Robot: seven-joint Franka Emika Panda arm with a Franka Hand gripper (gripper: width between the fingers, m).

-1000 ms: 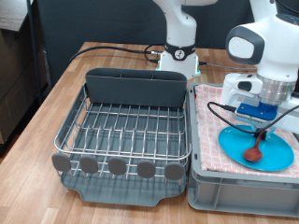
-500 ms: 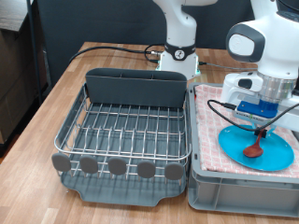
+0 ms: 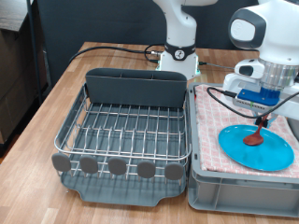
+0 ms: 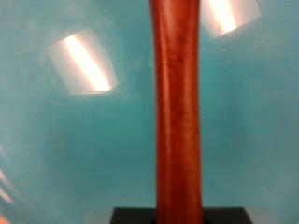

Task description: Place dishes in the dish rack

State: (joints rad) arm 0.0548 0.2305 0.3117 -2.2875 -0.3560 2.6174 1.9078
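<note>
Exterior view: gripper (image 3: 266, 108) apparently grips spoon (image 3: 255, 136) over plate (image 3: 258, 147).

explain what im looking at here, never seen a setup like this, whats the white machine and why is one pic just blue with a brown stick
The white machine is a robot arm; its gripper holds a brown wooden spoon by the handle, bowl down over a round flat light-blue plate.

One picture comes from a camera off the arm. The other comes from a camera on the hand, looking along the fingers: there the stick is the spoon's handle and the blue is the plate.

The plate lies in a grey crate lined with pink checked cloth. Beside it, a silver wire dish rack stands on the wooden table.
</note>
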